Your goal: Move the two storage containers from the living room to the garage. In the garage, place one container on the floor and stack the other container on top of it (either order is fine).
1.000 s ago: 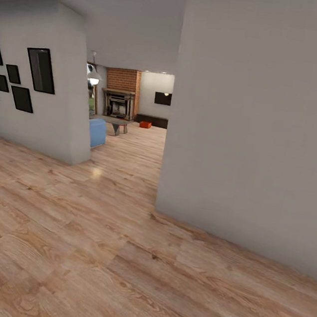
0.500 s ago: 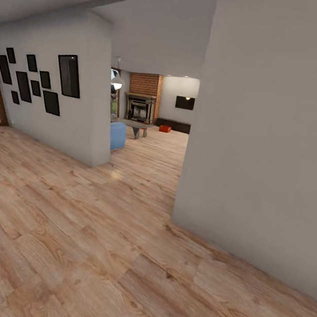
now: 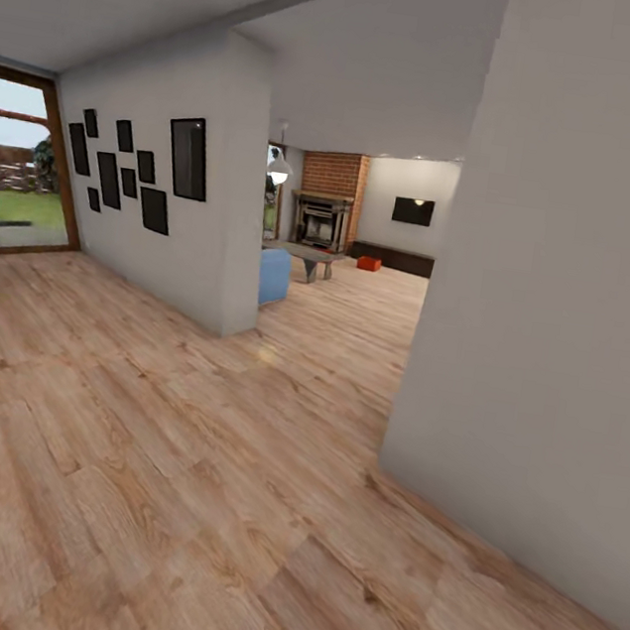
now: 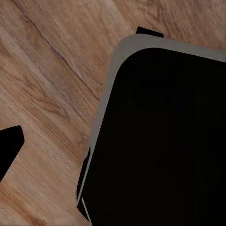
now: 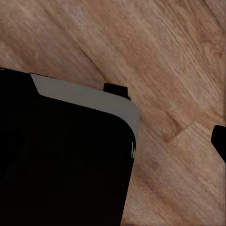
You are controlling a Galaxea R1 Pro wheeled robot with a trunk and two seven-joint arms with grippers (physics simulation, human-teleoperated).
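Orange-red storage container (image 3: pixel 368 262) sits far ahead on the living room (image 3: pixel 358 291) planks, just before the long low dark cabinet (image 3: pixel 393 258), right of the brick fireplace (image 3: pixel 327 196). I see one bin; its long axis is too small to read. Open passage runs between the picture wall (image 3: pixel 197 228) and the near white wall (image 3: pixel 552 338); I'd keep left of that corner. Gripper states: cannot tell, neither arm nearer.

Light wood-plank floor (image 3: pixel 185 457) — faint sheen, matt white wall (image 3: pixel 565 320), red brick fireplace (image 3: pixel 331 189), orange-red plastic bin (image 3: pixel 368 262)
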